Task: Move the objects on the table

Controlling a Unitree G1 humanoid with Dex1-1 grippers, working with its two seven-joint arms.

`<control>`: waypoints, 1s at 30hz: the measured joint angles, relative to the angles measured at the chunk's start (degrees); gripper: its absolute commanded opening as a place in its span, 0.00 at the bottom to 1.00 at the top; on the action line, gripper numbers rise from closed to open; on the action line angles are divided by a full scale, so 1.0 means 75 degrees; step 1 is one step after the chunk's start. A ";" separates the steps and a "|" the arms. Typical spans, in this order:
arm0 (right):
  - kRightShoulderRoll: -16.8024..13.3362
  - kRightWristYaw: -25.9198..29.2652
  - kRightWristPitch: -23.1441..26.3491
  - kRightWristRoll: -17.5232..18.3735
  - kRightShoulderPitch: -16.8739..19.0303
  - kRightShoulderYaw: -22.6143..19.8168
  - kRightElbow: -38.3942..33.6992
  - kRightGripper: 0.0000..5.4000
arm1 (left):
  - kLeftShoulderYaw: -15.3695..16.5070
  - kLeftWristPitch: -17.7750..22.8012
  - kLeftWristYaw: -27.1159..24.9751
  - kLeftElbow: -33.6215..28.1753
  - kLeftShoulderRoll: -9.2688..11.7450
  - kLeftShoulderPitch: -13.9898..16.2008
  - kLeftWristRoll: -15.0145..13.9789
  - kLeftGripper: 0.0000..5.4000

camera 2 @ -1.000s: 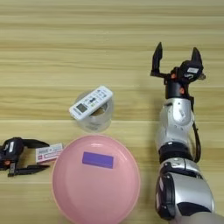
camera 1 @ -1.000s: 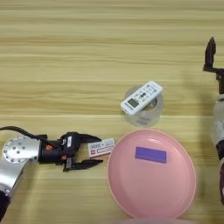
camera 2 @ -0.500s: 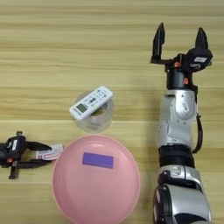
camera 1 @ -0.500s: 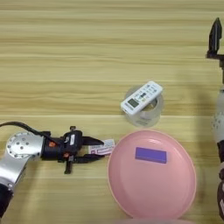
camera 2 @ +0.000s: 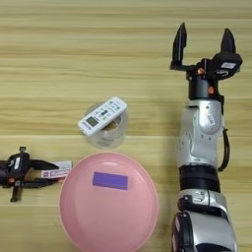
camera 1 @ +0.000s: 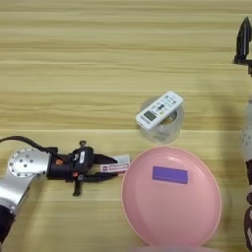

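A small white-and-red packet lies flat on the table, just left of a pink plate. My left gripper reaches in from the left, and its two black fingers press against the packet's long edges. A white remote rests tilted across the top of a roll of clear tape. Over the far right of the table, my right gripper points away from me with its fingers spread wide and nothing between them.
The pink plate sits near the front edge with a flat purple rectangle lying in it. My right forearm runs down the right side. Bare wood stretches across the far and left parts of the table.
My left gripper's fingers have narrowed onto the packet, which has stayed in place. The right gripper has moved farther away across the table, still spread open.
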 measured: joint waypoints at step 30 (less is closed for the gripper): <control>0.0062 0.0022 0.0305 0.0076 0.0079 0.0096 -0.0444 1.00 | -0.0089 -0.0668 0.0311 0.2566 -0.0593 -0.1872 0.0563 0.83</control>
